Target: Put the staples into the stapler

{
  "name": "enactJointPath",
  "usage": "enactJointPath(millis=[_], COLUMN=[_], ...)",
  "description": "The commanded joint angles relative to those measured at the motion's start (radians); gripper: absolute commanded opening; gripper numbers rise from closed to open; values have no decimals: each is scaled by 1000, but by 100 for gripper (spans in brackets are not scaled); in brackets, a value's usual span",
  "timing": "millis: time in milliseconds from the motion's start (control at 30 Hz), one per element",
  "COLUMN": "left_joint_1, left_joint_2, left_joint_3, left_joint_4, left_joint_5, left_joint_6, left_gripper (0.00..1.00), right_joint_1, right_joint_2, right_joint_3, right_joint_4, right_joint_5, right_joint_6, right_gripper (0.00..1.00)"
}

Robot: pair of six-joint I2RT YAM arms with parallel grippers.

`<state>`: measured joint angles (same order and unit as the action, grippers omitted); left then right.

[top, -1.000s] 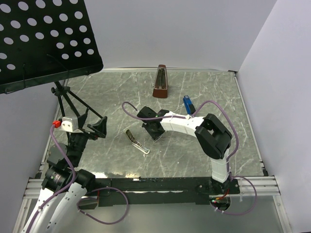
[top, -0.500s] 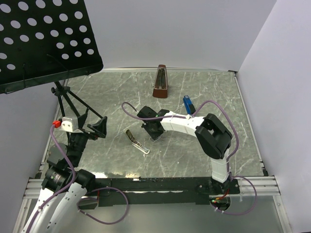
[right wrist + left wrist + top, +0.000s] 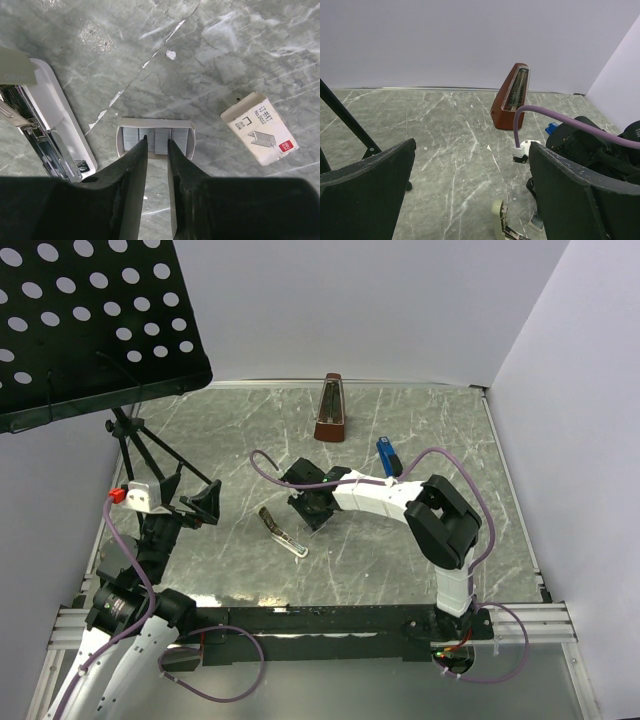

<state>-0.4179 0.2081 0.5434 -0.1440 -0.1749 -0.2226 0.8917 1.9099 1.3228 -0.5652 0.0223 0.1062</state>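
The right hand (image 3: 313,508) has crept slightly leftward, as far as the overhead view shows.

Left arm (image 3: 120,660) and right arm (image 3: 375,498) showing white shells with black joint housings, purple cable (image 3: 555,115) looping along each, broad black fingers (image 3: 370,195) wearing pale scuffs

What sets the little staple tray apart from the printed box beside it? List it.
The tray is open-topped, showing grey staples; the printed box shows only a closed, labelled face. The tray lies square to the view at the right gripper; the box lies skewed, apart, untouched. Both are whitish and flat on the table.
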Motion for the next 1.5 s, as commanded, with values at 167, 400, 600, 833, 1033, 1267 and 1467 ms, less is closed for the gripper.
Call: enactJointPath(millis=[167, 400, 600, 833, 1033, 1267, 1467], left_joint_1=[7, 7, 7, 7, 7, 7, 7], left_joint_2=[-7, -6, -6, -4, -6, -6, -6], left_joint_3=[-2, -3, -3, -5, -5, -5, -3], left_joint_4=[20, 20, 21, 23, 23, 21, 21], left_joint_5=[22, 22, 23, 26, 28, 29, 31], left_joint_6=[8, 8, 6, 8, 8, 8, 8], left_gripper=[99, 99, 99, 99, 99, 100, 100], right_joint_1=[9, 32, 46, 46, 47, 47, 46], right_joint_2=[28, 60, 78, 121, 100, -9, -74], right_joint_3=[41, 75, 89, 101, 72, 36, 29], right_joint_4=[-36, -67, -75, -88, -67, -35, -15], right_joint_5=[80, 152, 180, 188, 165, 113, 71], right_joint_6=[-3, -2, -10, -3, -8, -37, -43], right_gripper=[33, 34, 33, 33, 21, 12, 11])
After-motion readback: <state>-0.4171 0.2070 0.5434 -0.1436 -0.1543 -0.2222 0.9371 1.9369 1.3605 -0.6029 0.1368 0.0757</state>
